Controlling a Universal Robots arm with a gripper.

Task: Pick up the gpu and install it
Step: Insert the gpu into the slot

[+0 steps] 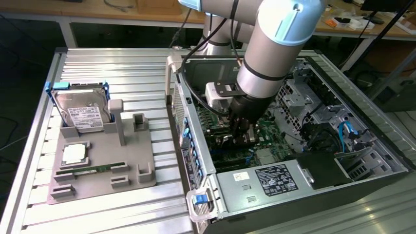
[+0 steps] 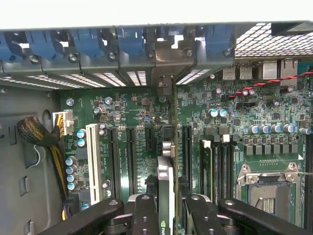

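A slatted aluminium table (image 1: 97, 63) carries an open computer case (image 1: 364, 161) lying on its side, with workbenches and cables behind it. Inside the case the gripper (image 2: 166, 201) is clamped on the gpu (image 2: 165, 172): in the wrist view its two black fingers (image 2: 145, 208) press on either face of the thin card, which is seen edge-on and runs away from the camera toward the row of blue-clipped rear bracket openings (image 2: 129, 44). The card stands upright over the green motherboard (image 2: 234, 107), lined up between the long black expansion slots (image 2: 131, 156), with its metal end bracket (image 2: 165, 83) close to the rear wall of the case. So the pick-up looks done and the card is at its place of installation; whether its edge is already seated in a slot is hidden by the card itself (I cannot tell either way), and the gripper is not yet off it. In the exterior view the arm (image 1: 276, 53) reaches in from the far side of the table, forearm slanting down into the case and the wrist pointing roughly straight down at the board. Well apart, on the exterior view's left, a grey holder (image 1: 130, 165) carries the hard drive (image 1: 81, 114) and the memory stick (image 1: 91, 169), untouched.
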